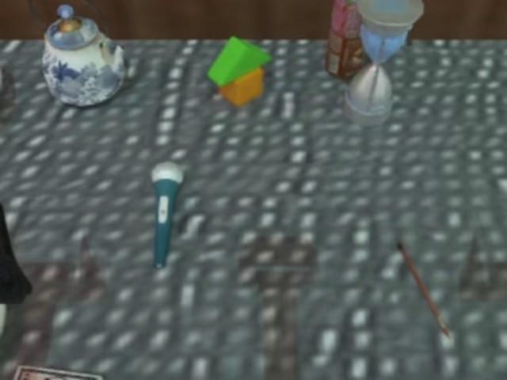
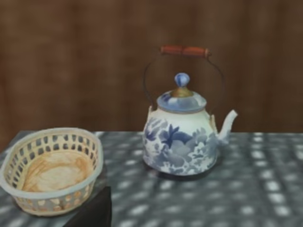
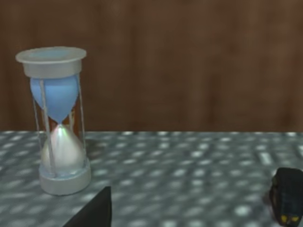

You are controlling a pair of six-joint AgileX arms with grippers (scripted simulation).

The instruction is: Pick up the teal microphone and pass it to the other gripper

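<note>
At the table's left edge only a dark part of the left arm (image 1: 11,265) showed, its gripper's state impossible to tell. The teal microphone (image 1: 165,214) lay left of centre, white head pointing far. A pencil (image 1: 423,290) lay near right. The right gripper was unseen.

The microphone (image 1: 164,214) lay flat on the counter's left half, untouched: a slim teal handle with a small white switch, its rounded white head pointing toward the far edge.
</note>
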